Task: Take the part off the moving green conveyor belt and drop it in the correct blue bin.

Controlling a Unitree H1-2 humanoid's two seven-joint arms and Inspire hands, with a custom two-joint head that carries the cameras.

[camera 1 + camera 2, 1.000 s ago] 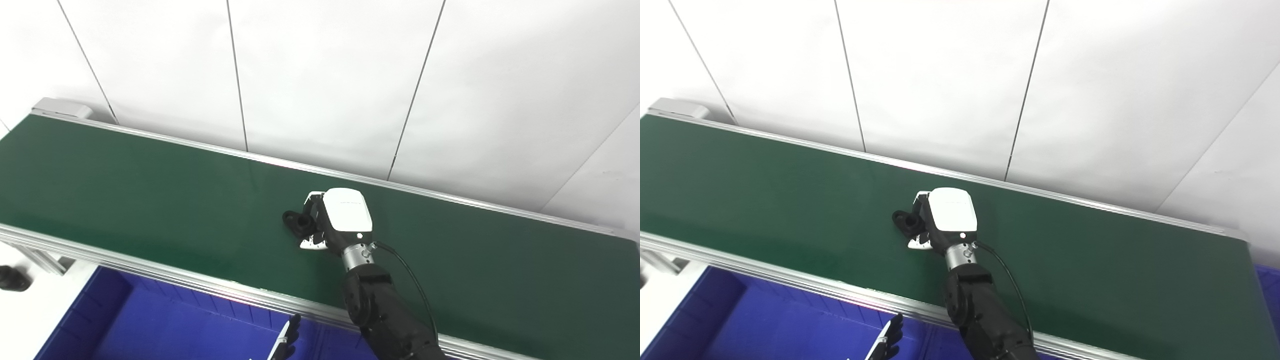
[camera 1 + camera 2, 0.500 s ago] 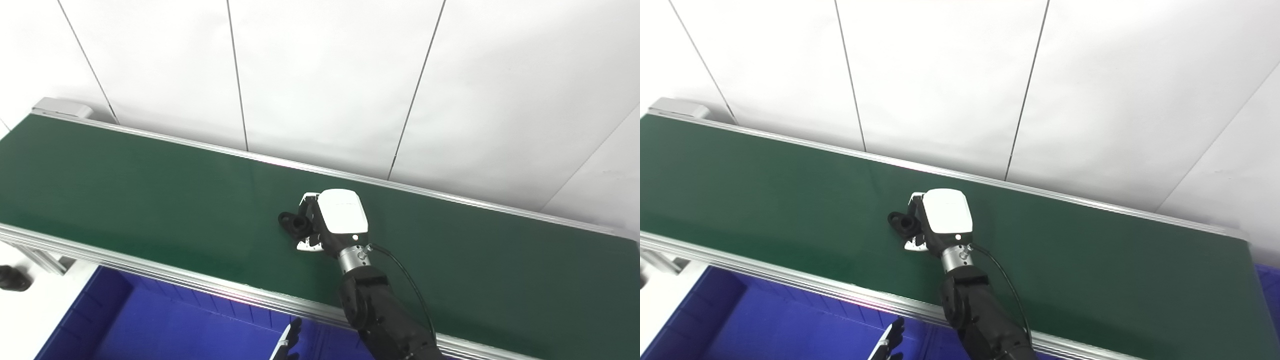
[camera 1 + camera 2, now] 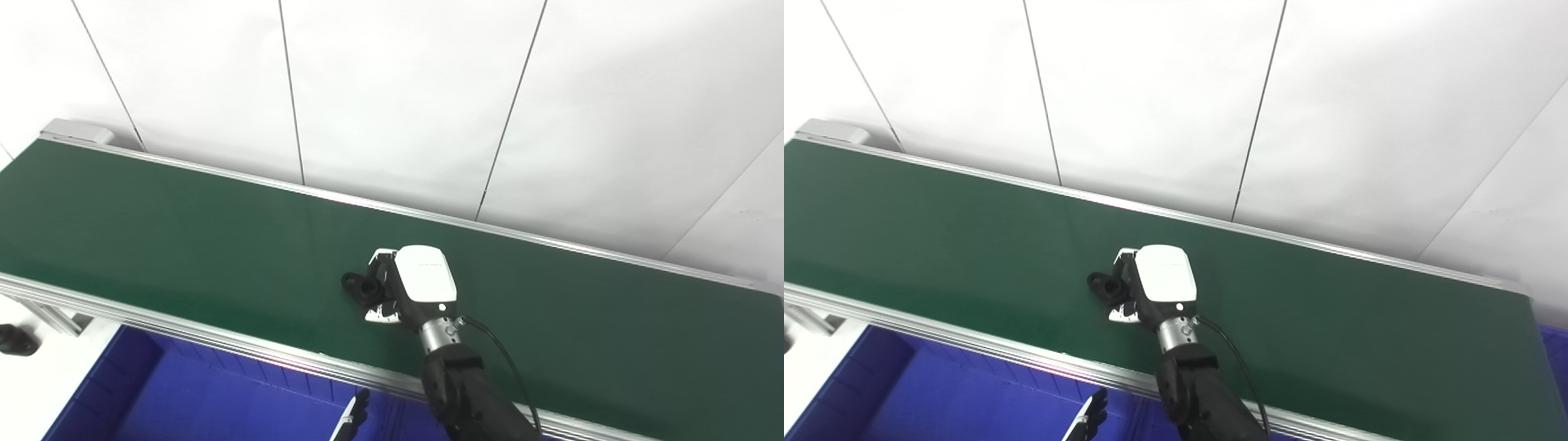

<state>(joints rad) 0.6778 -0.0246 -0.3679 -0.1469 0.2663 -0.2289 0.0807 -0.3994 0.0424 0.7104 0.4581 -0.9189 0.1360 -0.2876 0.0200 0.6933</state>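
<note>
Blue bin [image 3: 184, 398] lower left, below the belt's near rail. Left hand [image 3: 350, 421] at the bottom edge, only fingertips visible, state unclear. Black part [image 3: 361, 288] mid-belt on the green conveyor belt [image 3: 153, 226], gripped by the right hand [image 3: 407, 285], fingers curled around it.

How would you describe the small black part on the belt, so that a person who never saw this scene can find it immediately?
Start at the long green conveyor belt that runs in front of the white wall. Near its middle, the right hand, with its white back, reaches in from the near edge. The black part sits at the fingers of that hand, on its left side: a small dark piece with a ring-shaped end, the only loose thing on the belt.
</note>
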